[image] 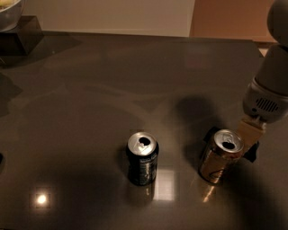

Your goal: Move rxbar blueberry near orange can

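The orange can (219,158) stands upright on the dark table (90,103), right of centre, with golden brown sides and a silver top. The rxbar blueberry (208,134) shows only as a small dark flat shape right behind the can, mostly hidden by it. My gripper (251,144) hangs from the grey-white arm (269,92) at the right edge. It sits low, just right of and behind the orange can's top. A dark patch under the gripper, right of the can, may be more of the bar.
A dark blue-black can (142,158) stands upright left of the orange can, about a can's height away. A dark block (20,33) with a pale bowl (9,11) on it sits at the back left corner. The table's back edge meets a pale wall.
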You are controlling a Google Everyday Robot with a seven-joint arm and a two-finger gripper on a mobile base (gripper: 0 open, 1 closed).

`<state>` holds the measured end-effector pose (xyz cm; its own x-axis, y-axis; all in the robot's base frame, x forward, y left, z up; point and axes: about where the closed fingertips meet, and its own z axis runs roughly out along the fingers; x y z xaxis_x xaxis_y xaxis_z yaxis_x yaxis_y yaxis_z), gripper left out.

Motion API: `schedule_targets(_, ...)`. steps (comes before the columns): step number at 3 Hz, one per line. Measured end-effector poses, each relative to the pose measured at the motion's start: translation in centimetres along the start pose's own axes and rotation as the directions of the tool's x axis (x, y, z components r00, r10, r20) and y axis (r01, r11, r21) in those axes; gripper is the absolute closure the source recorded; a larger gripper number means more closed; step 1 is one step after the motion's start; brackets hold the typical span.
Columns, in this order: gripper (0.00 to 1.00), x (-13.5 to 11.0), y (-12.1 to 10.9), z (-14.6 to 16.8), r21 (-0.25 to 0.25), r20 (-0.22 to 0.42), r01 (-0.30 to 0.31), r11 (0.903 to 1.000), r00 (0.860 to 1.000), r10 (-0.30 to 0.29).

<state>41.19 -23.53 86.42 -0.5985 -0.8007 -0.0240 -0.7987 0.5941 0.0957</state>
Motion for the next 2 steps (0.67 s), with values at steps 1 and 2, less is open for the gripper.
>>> schedule_targets(1, 0.38, 0.60, 0.30, 0.33, -0.009, 0.000, 0.020, 0.9998, 1.000, -0.020)
schedule_targets(2, 0.15, 0.26, 0.04, 0.37, 0.002, 0.012, 0.021, 0.9998, 1.000, -0.021)
